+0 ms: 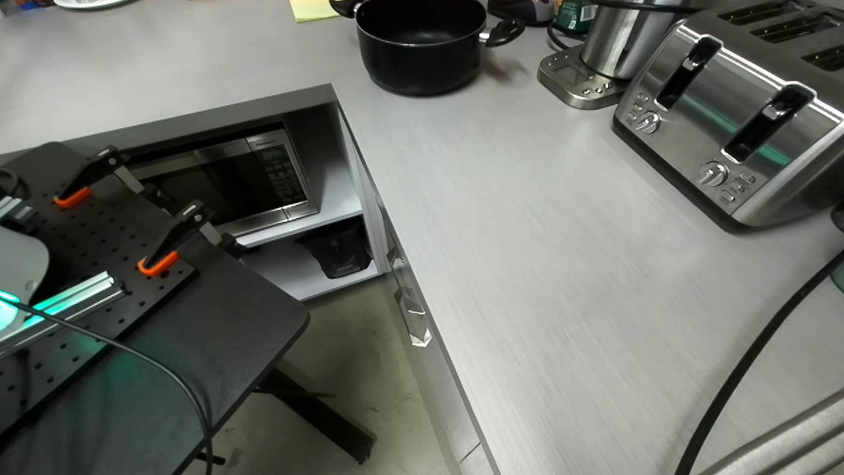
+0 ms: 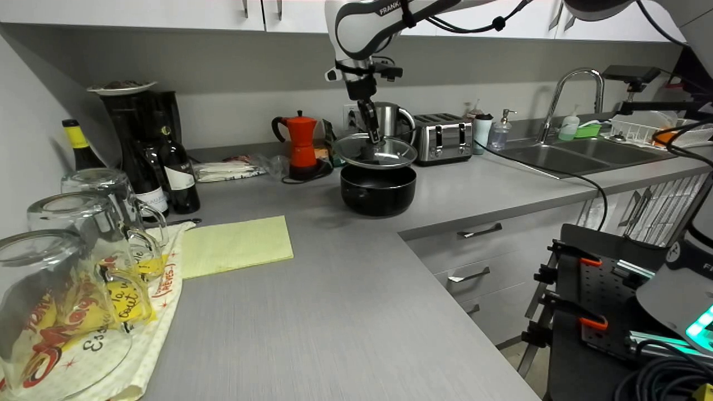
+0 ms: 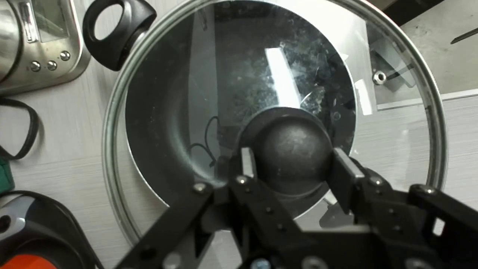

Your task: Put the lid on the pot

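Observation:
The black pot (image 1: 422, 66) stands on the counter and shows in both exterior views (image 2: 379, 195). The clear glass lid (image 2: 400, 155) hangs just above the pot, apart from its front rim. My gripper (image 2: 374, 139) points down at the lid's dark centre knob. In the wrist view my gripper (image 3: 294, 162) has its fingers on both sides of the knob (image 3: 295, 149) and is shut on it. There the lid's rim (image 3: 437, 123) reaches past the pot's opening, most on the right. A pot handle (image 3: 115, 41) sticks out at upper left. The lid is out of view in an exterior view.
A steel kettle on its base (image 1: 583, 82) and a silver toaster (image 1: 732, 119) stand beside the pot. A red moka pot (image 2: 302, 146) is behind it. A yellow cloth (image 2: 239, 245), glass mugs (image 2: 83, 223) and bottles (image 2: 179, 175) lie to one side. The counter edge (image 2: 429, 225) is close.

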Robot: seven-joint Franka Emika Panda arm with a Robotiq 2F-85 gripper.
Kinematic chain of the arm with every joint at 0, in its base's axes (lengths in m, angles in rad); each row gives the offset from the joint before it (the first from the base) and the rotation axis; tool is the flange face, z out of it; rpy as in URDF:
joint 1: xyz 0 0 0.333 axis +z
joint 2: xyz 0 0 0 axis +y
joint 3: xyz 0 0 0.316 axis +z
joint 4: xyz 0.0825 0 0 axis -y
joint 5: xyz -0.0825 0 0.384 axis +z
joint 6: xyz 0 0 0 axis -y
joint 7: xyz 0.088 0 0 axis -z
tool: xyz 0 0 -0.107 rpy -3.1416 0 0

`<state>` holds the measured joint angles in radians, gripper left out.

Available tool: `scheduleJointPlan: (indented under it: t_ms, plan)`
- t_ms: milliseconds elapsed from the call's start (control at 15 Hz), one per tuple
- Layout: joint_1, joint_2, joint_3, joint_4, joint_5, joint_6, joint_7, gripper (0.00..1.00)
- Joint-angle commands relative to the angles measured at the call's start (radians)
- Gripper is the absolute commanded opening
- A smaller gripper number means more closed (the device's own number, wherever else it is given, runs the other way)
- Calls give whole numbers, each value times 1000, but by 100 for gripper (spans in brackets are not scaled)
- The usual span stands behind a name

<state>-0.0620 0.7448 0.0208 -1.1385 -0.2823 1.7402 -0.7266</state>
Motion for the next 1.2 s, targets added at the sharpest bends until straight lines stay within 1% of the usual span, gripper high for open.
scheduleJointPlan:
  t_ms: [0, 667, 1133]
  plan:
    - [-6, 80, -11, 139, 34, -76, 27, 25]
    - [-28, 232, -24, 330, 51, -165, 93, 25]
    - [-35, 305, -26, 422, 56, -197, 115, 25]
